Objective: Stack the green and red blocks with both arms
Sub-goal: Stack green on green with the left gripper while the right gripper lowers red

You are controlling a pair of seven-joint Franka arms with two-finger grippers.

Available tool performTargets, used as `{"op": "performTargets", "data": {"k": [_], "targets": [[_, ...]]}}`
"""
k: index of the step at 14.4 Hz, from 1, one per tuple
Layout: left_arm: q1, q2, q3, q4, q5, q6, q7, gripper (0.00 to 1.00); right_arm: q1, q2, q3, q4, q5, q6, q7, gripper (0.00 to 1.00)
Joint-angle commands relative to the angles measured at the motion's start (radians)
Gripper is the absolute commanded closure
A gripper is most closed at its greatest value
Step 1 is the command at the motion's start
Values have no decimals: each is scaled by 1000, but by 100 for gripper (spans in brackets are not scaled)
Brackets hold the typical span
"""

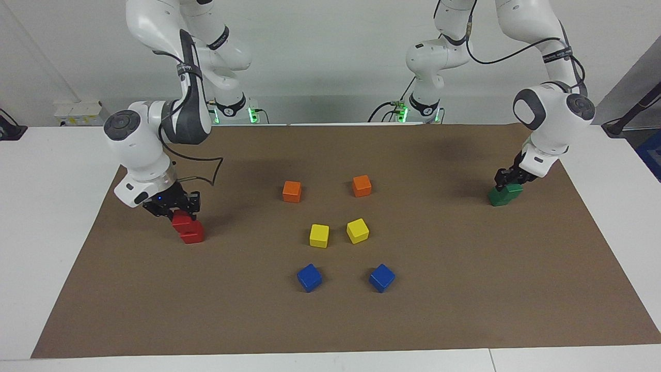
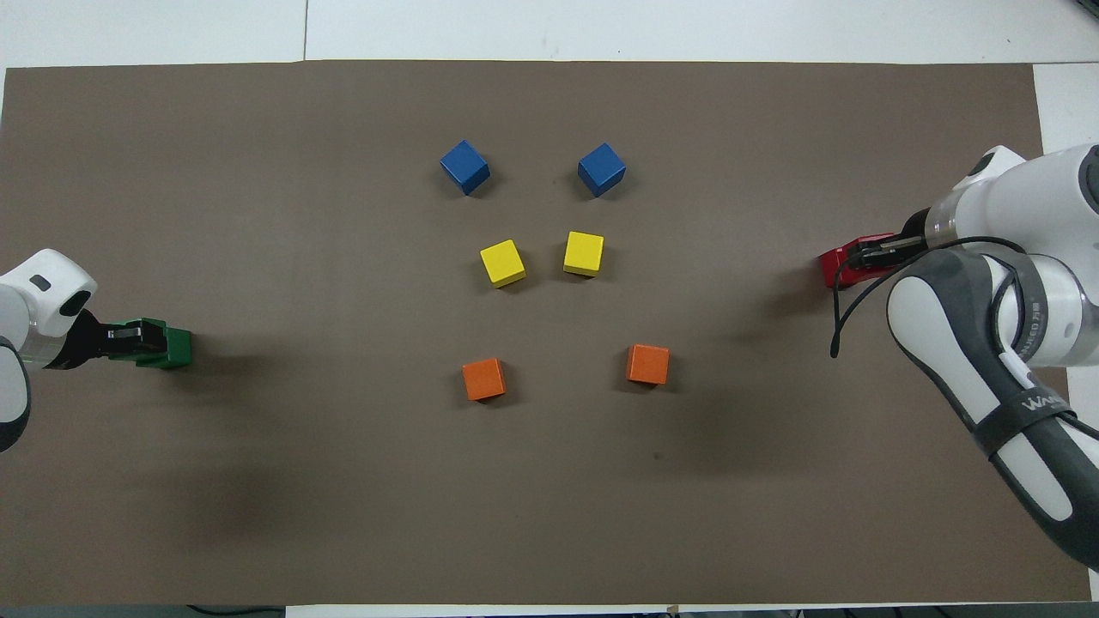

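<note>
While the right gripper (image 1: 174, 208) clamps a red cube (image 1: 182, 222) over the second red cube (image 1: 192, 236) at the right arm's end of the brown mat (image 1: 465, 289), and the left gripper (image 1: 508, 178) clamps a green cube (image 1: 512, 189) over the other green cube (image 1: 498, 197), each carried cube looks offset toward the robots; released so, either could tip off.
</note>
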Motion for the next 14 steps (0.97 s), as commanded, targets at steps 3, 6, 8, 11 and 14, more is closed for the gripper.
{"op": "performTargets", "data": {"k": [3,6,8,11,14], "targets": [[-16,-35,8,-46,27,31,-11,100,-6,-24,5,-45,-11,57,-39,100],[-16,-41,9,-61,27,31,40,4,-6,-19,5,-43,-11,62,-36,100],[-14,-43,9,-67,27,29,41,0,-6,-16,5,-48,-11,85,-38,100],[-14,-44,9,-67,27,23,43,0,-6,-16,5,-53,-11,86,-36,100],[-14,-43,9,-60,27,19,43,0,-6,-18,5,-59,-11,86,-36,100]]}}
